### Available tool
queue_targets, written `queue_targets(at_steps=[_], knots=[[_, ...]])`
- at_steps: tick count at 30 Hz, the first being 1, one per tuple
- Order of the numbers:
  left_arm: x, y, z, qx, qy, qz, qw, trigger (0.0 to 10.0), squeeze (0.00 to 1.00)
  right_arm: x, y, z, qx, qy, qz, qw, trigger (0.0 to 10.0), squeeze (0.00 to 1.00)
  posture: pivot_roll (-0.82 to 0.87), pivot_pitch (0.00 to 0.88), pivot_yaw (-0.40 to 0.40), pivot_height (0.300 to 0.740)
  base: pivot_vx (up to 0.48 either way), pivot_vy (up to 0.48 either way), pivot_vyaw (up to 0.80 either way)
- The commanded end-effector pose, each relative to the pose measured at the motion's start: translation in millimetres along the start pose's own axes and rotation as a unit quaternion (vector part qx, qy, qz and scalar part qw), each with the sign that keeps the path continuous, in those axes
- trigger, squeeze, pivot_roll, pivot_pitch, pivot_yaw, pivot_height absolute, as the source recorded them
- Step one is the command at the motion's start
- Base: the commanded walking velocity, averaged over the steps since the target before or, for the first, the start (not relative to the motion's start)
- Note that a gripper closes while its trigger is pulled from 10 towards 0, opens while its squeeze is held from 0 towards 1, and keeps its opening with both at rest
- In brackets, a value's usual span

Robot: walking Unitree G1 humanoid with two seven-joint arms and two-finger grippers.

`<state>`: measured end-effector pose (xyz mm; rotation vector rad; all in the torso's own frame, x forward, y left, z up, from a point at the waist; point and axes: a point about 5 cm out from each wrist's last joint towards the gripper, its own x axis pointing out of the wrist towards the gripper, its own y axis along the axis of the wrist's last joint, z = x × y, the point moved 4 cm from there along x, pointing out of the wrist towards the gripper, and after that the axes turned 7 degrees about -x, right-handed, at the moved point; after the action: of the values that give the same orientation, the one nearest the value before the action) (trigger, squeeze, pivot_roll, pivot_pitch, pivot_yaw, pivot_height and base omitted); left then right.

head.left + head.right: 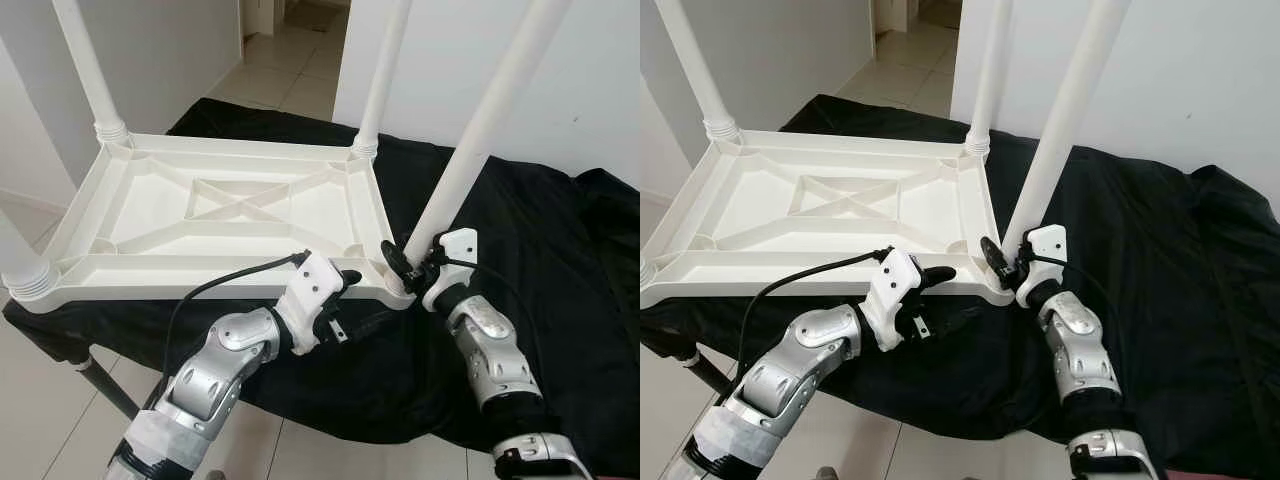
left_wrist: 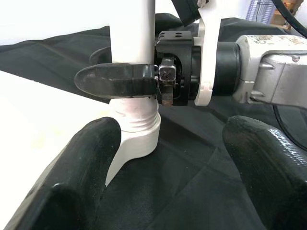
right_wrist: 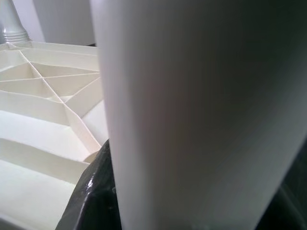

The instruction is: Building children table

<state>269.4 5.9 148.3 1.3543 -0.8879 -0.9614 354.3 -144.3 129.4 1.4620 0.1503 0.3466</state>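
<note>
I found the black cloth [image 1: 520,260] spread over a low surface on the pale tiled floor [image 1: 300,70], and on it the white plastic table top [image 1: 230,215] lay upside down, ribbed underside up. Three legs stood in corner sockets: the far left leg [image 1: 90,65], the far right leg [image 1: 385,70] and a near left leg [image 1: 25,270] at the frame's edge. The fourth leg [image 1: 485,130] rose tilted from the near right corner socket [image 2: 139,132], seated in its collar as far as I could judge. My right gripper [image 1: 405,262] was clamped on that leg just above the socket; one finger [image 2: 117,80] lay flat against the white tube in the left wrist view, and the right wrist view showed the tube pressed close between the pads. My left gripper [image 1: 350,305] hovered just beside the same corner, near the table's front rim, its fingers [image 2: 76,177] spread apart and holding nothing
</note>
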Motion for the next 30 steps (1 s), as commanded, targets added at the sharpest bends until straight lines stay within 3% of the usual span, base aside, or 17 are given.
queue_targets(at_steps=[1,8,12,14,19,29,30], knots=[[0.5,1,-1.5,0.003,0.006,0.001,1.0,10.0,0.0,-1.6,-4,3.8,0.013,-0.056,-0.013,0.998,10.0,0.0,0.0,0.0,-0.101,0.74,0.0,0.0,0.0],[0.8,2,-2.8,0.004,0.007,0.002,1.0,10.0,0.0,-6.6,-16,0.9,0.028,-0.151,-0.045,0.987,10.0,0.0,0.0,0.0,-0.097,0.74,0.0,0.0,0.0],[1.6,1,-2.5,0.003,0.007,0.003,1.0,10.0,0.0,-12.0,-17,-3.9,0.036,-0.231,-0.066,0.97,10.0,0.0,-0.01,0.0,-0.096,0.74,0.0,0.0,0.0],[2.5,1,-1.9,0.001,0.005,0.004,1.0,10.0,0.0,-8.8,-16,-12.5,0.05,-0.223,-0.069,0.971,10.0,0.0,-0.01,0.0,-0.096,0.74,0.0,0.0,0.0],[5.0,1,-0.6,0.0,0.002,0.005,1.0,10.0,0.0,-7.8,-13,-4.9,0.039,-0.23,-0.068,0.97,10.0,0.0,-0.02,0.0,-0.091,0.74,0.0,0.0,0.0],[2.0,3,-1.4,0.004,0.006,0.007,1.0,10.0,0.0,-8.8,-14,-8.1,0.032,-0.227,-0.074,0.97,10.0,0.0,-0.02,0.0,-0.103,0.74,0.0,0.0,0.0],[1.4,3,-1.7,0.004,0.007,0.007,1.0,10.0,0.0,-9.1,-13,-8.2,0.031,-0.229,-0.075,0.97,10.0,0.5,-0.02,0.0,-0.103,0.74,0.0,0.0,0.0]])
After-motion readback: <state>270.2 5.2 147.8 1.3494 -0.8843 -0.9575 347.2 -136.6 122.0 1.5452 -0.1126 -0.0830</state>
